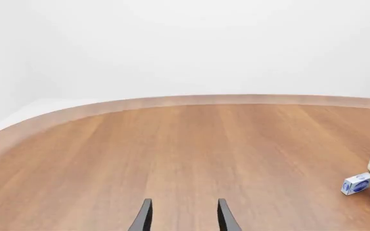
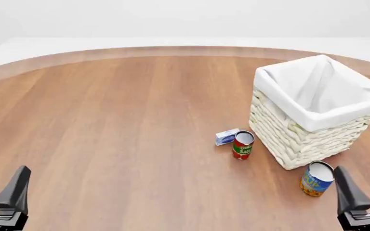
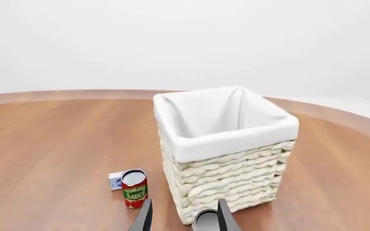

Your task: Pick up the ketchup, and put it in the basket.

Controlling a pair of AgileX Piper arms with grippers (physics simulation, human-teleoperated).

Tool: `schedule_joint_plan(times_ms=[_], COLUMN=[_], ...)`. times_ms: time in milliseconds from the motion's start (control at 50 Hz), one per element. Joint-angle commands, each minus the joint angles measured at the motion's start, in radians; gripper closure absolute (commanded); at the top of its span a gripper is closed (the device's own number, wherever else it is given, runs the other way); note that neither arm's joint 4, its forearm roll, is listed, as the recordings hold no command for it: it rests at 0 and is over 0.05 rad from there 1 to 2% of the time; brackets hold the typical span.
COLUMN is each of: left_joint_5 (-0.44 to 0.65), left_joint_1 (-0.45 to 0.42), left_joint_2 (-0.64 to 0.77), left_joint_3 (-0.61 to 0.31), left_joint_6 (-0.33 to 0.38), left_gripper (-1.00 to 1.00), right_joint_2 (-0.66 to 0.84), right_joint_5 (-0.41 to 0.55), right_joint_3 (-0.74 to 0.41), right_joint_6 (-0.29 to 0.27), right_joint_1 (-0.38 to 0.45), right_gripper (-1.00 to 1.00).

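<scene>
Front view: no ketchup visible anywhere; basket [image 2: 300, 139] nearer right claw [image 2: 363, 195]; both claws wide, empty.

two cans [image 2: 243, 145] and a box [image 2: 226, 137] beside basket [image 2: 294, 139].

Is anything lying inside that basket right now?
No; the basket shows only its bare white liner in the right wrist view.

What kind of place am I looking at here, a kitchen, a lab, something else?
Most likely a computer-simulated test scene, not a real room: a bare wooden table against blank white surroundings, holding a wicker basket, a tomato sauce can and a small blue-and-white box.
</scene>
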Motion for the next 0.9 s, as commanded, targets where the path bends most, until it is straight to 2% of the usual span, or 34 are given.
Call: schedule_joint_plan(times_ms=[20,580,680,740,900], left_joint_5=[0.0,0.0,0.0,0.0,0.0], left_joint_1=[0.0,0.0,0.0,0.0,0.0], left_joint_2=[0.0,0.0,0.0,0.0,0.0], left_joint_3=[0.0,0.0,0.0,0.0,0.0], left_joint_6=[0.0,0.0,0.0,0.0,0.0], left_gripper=[-1.0,-1.0,-1.0,-1.0,-1.0], right_joint_2=[-0.031,-0.04,-0.011,0.059,0.085], right_joint_5=[0.028,0.048,0.034,-0.025,-0.031], right_joint_3=[-0.002,-0.016,-0.023,-0.024,-0.043], right_joint_6=[-0.006,-0.035,-0.034,-0.045,-0.04], right_joint_1=[0.067,0.233,0.286,0.322,0.385], right_gripper=[-1.0,-1.0,-1.0,-1.0,-1.0])
